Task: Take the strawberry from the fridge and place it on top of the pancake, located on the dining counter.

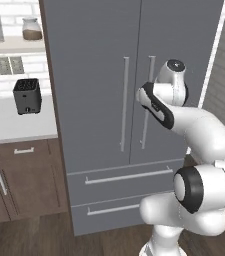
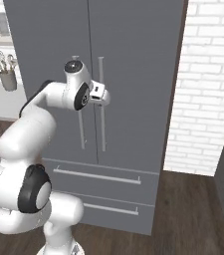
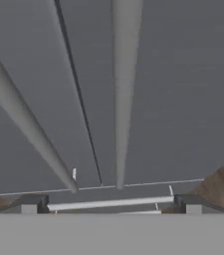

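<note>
While both fridge (image 2: 128, 99) doors sit shut, the pincer (image 3: 111, 206) gapes wide just before the right handle (image 3: 124, 89)

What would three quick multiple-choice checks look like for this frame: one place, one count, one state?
1. The hand is in front of:
A. the fridge's upper door handles
B. its bottom drawer
C. the toaster

2. Lower drawers on the fridge:
A. one
B. two
C. three

3. The fridge doors are:
A. both shut
B. left one open
C. both open

1 A: right base view shows the hand level with the vertical handles.
2 B: two horizontal handles below the doors.
3 A: both panels flush, no shelves visible.
</note>
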Motion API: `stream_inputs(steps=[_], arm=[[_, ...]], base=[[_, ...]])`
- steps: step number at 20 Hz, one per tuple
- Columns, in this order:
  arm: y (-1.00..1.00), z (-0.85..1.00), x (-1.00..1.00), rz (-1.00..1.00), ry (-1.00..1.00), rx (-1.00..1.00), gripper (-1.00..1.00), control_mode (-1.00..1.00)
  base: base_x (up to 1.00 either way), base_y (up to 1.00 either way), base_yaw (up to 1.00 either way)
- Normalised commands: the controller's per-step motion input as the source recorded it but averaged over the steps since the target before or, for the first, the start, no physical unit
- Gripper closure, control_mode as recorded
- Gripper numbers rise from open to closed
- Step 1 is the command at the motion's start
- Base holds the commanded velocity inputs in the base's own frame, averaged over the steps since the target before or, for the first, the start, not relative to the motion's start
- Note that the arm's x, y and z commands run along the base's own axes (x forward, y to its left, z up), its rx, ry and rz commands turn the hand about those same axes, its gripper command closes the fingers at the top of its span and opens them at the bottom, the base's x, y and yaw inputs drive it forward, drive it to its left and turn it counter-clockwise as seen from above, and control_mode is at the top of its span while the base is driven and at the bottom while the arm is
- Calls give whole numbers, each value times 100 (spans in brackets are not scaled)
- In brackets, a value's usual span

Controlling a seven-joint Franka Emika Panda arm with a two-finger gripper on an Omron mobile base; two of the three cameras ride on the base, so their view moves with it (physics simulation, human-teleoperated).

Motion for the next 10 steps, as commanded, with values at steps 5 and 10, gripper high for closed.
stream_inputs(steps=[5, 10], arm=[[0, -1, 38, 15, -21, 0, -100, -100], [-6, 0, 31, 10, -28, 0, -100, -100]], base=[[0, 0, 0], [0, 0, 0]])
